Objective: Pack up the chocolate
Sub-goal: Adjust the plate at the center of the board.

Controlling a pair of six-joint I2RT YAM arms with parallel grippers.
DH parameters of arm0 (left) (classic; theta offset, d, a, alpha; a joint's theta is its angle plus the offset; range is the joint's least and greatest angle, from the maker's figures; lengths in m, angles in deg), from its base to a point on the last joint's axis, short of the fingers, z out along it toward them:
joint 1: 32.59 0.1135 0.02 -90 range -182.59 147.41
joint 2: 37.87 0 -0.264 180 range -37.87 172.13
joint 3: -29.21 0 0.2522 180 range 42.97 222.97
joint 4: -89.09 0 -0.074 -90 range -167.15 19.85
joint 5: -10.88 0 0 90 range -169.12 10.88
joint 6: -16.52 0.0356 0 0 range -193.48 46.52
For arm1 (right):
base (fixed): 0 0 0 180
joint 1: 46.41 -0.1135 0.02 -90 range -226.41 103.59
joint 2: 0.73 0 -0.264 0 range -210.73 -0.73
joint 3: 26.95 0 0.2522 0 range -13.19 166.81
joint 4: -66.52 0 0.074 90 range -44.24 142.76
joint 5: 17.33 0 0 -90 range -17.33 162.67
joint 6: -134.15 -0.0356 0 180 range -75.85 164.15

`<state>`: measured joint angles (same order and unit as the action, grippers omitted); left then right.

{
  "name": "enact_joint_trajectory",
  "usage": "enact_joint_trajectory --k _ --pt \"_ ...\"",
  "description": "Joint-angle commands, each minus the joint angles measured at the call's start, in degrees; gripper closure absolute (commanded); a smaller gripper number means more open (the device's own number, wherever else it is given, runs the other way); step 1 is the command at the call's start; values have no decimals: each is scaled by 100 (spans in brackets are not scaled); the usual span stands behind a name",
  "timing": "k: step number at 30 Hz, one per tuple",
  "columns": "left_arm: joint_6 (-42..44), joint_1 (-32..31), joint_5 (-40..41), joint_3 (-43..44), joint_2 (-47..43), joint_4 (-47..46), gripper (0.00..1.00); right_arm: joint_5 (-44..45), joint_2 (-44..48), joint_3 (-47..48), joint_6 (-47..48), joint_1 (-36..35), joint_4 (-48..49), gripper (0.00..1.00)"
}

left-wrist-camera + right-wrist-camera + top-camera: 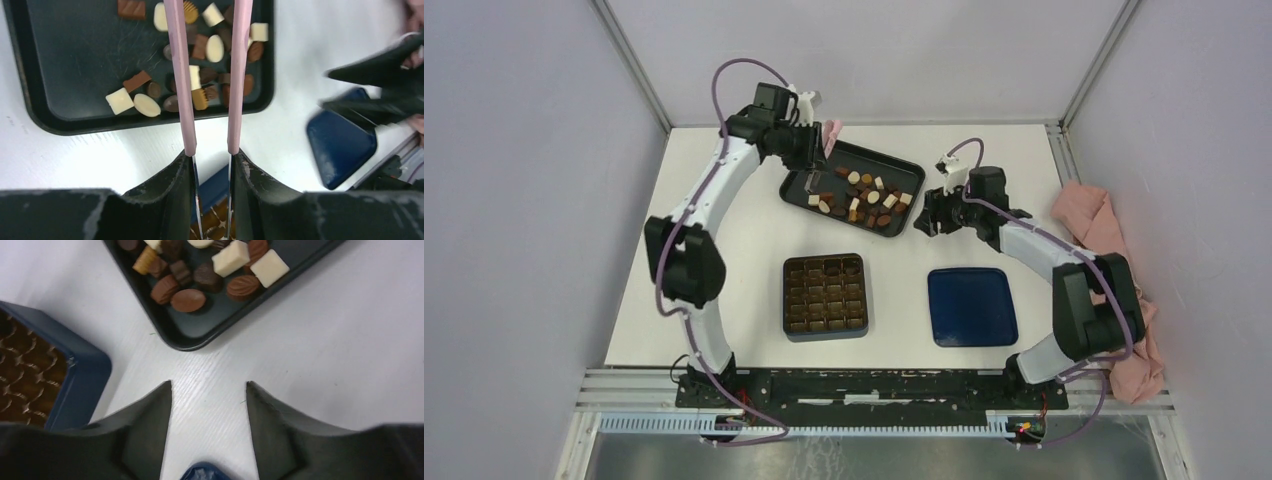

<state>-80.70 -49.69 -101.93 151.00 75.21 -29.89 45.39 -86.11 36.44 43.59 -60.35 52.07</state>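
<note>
1. Step in hand, picking up a piece: the left tool (211,159) is clamped narrow on the handle end of the pink tweezers (180,75). Their two arms reach out, apart, over the tray (75,60). The tips lie beyond the edge of the wrist view, so whether a piece is pinched cannot be told.
2. The chocolate (147,105) — brown, dark and cream pieces, round, oval and square — lies loose in the tray at the far side of the tabletop (894,280), mostly toward the end nearer the right arm.
3. The box (824,333) with square compartments stands nearer the arms' bases, well apart from the tray. Whether any compartment is filled is too small to tell. The blue lid (971,306) lies to its right.
4. The right tool (208,390) hangs with its fingers wide and empty above bare tabletop, just beside a corner of the tray.
5. Next move, as judged: set the tweezer tips astride one piece that stands clear of its neighbours and squeeze gently, so that it does not flick away. Then lift it and carry it to a compartment of the box.
</note>
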Motion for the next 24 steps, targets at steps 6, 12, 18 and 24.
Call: enact_joint_trajectory --k 6,12,18,24 --pt "64 22 -131 -1818 -2028 -696 62 126 -1866 1369 -2532 4 292 54" --pt "207 32 231 -2678 -2661 -989 61 490 -2487 1880 -2654 -86 78 48" --pt "171 46 325 -3117 -2892 -1259 61 991 -2796 2219 -2553 -314 -255 52" --pt "171 43 338 -3310 -3121 -1229 61 1734 -2925 2464 -2307 -525 -678 60"
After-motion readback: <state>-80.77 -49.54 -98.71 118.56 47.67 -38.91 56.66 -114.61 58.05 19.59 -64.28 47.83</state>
